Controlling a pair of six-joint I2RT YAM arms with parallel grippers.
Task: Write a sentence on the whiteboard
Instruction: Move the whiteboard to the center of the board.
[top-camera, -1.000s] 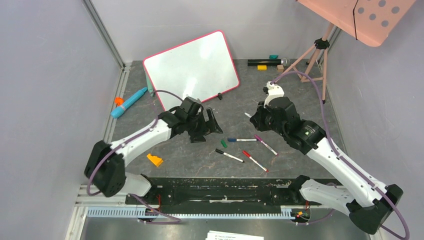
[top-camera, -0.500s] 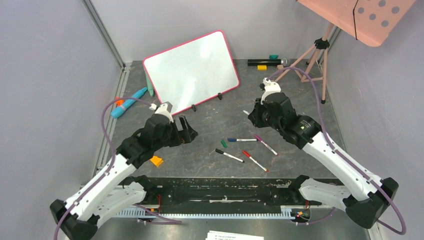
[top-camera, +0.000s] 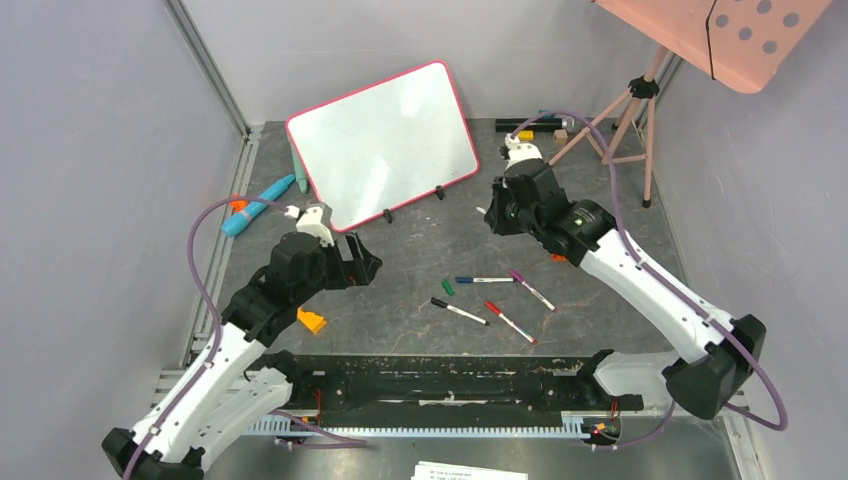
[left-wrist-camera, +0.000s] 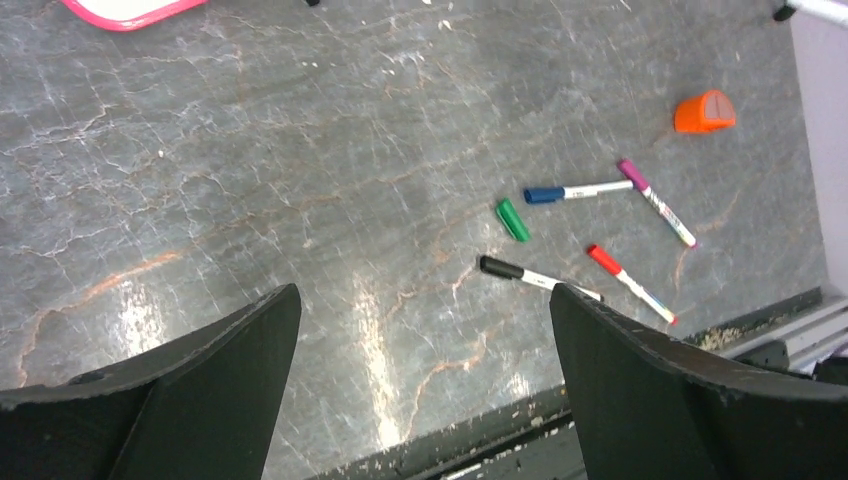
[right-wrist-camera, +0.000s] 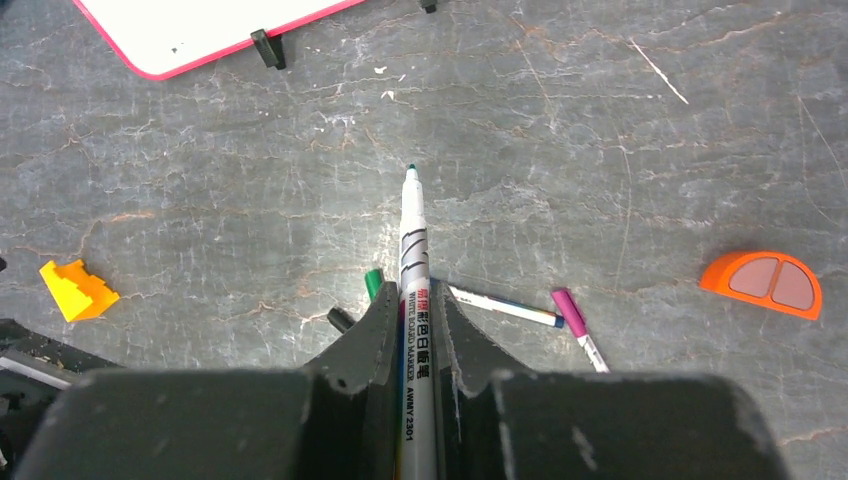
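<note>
The whiteboard, white with a pink-red rim, leans at the back of the table on black clip feet. Its face is blank and no sentence shows on it. Its near corner shows in the left wrist view and in the right wrist view. My right gripper is shut on an uncapped green-tipped whiteboard marker, right of the board's lower right corner. The tip points out ahead above the table. My left gripper is open and empty in front of the board's lower left corner; its jaws are wide apart.
Blue, purple, red and black markers and a green cap lie mid-table. There is a yellow block, an orange half-round piece, a blue pen at left, and a tripod with a pink dotted panel at back right.
My left arm drew back from the board's foot up and to the left, gripper still open. My right arm carried the marker farther back and left, toward the board.
</note>
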